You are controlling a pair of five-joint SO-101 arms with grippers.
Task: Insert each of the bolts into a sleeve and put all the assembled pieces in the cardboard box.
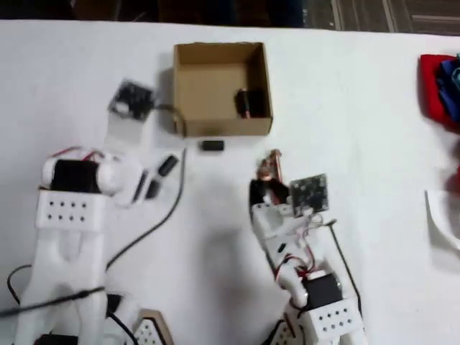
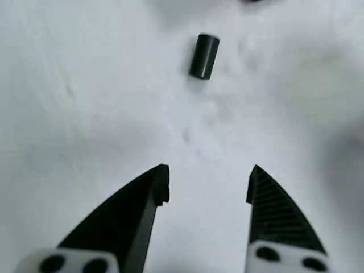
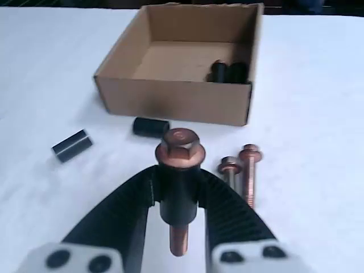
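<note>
My right gripper [image 3: 177, 185] is shut on a black sleeve with a copper bolt [image 3: 180, 147] pushed through it, held upright a short way in front of the cardboard box [image 3: 170, 102]. In the high view that gripper [image 1: 267, 181] sits below the box [image 1: 188, 86]. Inside the box lie dark assembled pieces [image 3: 228, 71]. Two loose copper bolts [image 3: 249, 170] lie beside the held piece. Two loose black sleeves lie on the table, one [image 3: 151, 127] near the box front and one [image 3: 72, 145] farther out. My left gripper [image 2: 207, 185] is open above the table, with a sleeve [image 2: 203, 56] ahead of it.
A small dark circuit board [image 1: 132, 99] sits left of the box, with a black cable [image 1: 154, 223] running down the table. Red and blue cloth [image 1: 440, 83] and a white object [image 1: 442, 219] lie at the right edge.
</note>
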